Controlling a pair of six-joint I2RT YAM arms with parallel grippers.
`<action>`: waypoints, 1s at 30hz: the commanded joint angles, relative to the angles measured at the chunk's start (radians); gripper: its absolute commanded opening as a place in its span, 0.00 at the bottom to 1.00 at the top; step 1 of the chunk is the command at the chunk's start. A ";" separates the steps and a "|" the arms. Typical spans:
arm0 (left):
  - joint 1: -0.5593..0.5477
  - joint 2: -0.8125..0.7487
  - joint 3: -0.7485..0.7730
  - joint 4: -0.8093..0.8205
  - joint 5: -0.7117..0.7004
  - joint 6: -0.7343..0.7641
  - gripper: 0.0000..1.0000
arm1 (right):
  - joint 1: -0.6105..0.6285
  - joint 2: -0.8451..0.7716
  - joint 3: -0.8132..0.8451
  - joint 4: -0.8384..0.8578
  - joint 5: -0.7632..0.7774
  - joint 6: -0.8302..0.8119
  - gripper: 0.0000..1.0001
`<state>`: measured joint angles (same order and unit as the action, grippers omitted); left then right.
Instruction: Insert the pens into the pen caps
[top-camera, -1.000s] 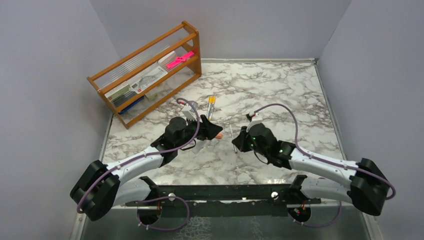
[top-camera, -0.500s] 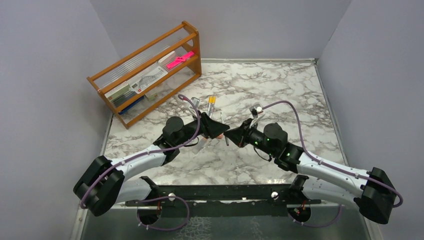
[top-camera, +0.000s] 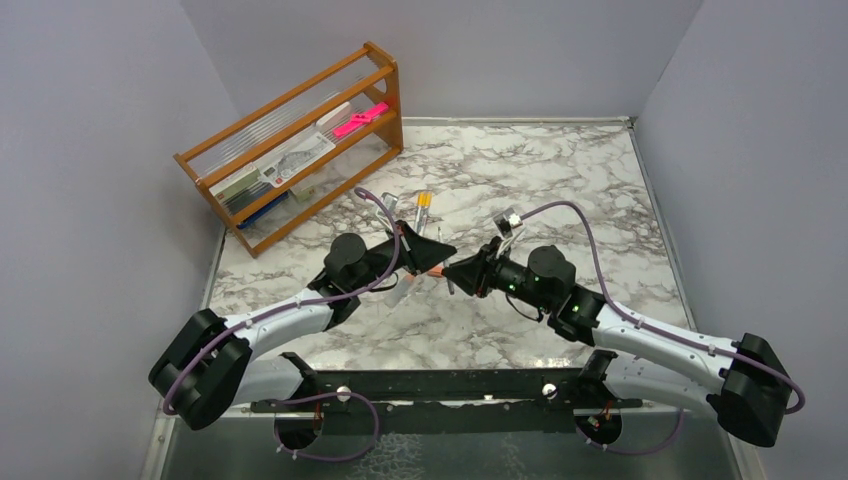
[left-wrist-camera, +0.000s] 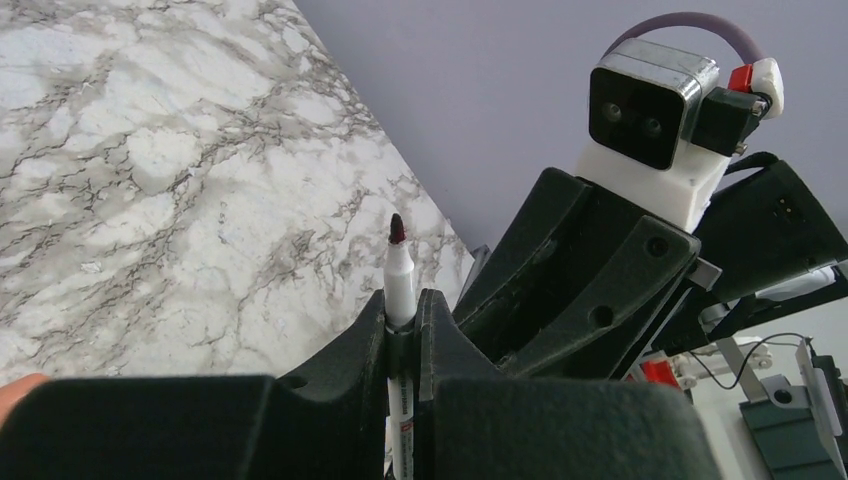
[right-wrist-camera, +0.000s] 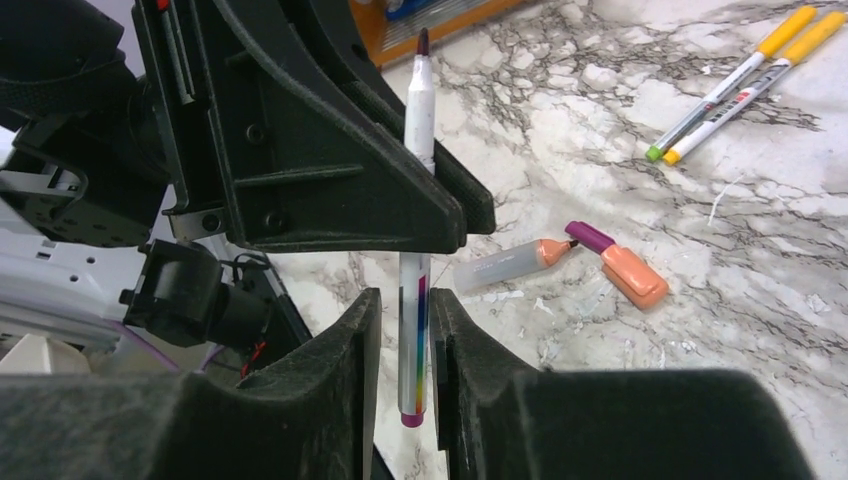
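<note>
My left gripper (left-wrist-camera: 402, 300) is shut on a pen (left-wrist-camera: 400, 270), a white barrel with a dark purple tip pointing up. The right wrist view shows the same pen (right-wrist-camera: 417, 100) standing upright in the left fingers. Its lower barrel, with a rainbow stripe and purple end, hangs between the jaws of my right gripper (right-wrist-camera: 405, 300), which stand slightly open with a gap beside the barrel. Both grippers meet tip to tip mid-table (top-camera: 450, 265). On the marble lie an orange-pink pen cap (right-wrist-camera: 637, 278) and a short translucent pen (right-wrist-camera: 505, 265) with an orange end.
Two pens with yellow caps (right-wrist-camera: 745, 75) lie side by side farther back, seen from above as the capped pair (top-camera: 423, 208). A wooden rack (top-camera: 300, 150) holding flat items stands at the back left. Grey walls close in the table on three sides.
The two arms came together over the table's middle. The left gripper closed on the pen, and the right gripper's jaws eased apart from it.
</note>
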<state>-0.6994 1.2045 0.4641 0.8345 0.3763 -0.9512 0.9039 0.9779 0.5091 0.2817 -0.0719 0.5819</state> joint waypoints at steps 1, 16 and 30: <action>0.002 -0.004 0.006 0.051 -0.013 0.019 0.00 | 0.007 -0.007 -0.007 0.031 -0.057 -0.017 0.27; 0.003 0.015 0.067 0.051 -0.002 0.003 0.08 | 0.007 -0.026 -0.045 0.005 -0.042 -0.004 0.13; -0.017 -0.038 -0.013 0.094 -0.036 -0.035 0.49 | 0.006 -0.009 0.011 0.096 -0.029 0.010 0.01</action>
<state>-0.7029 1.2015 0.4820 0.8730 0.3725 -0.9741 0.9043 0.9653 0.4767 0.3046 -0.0986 0.5877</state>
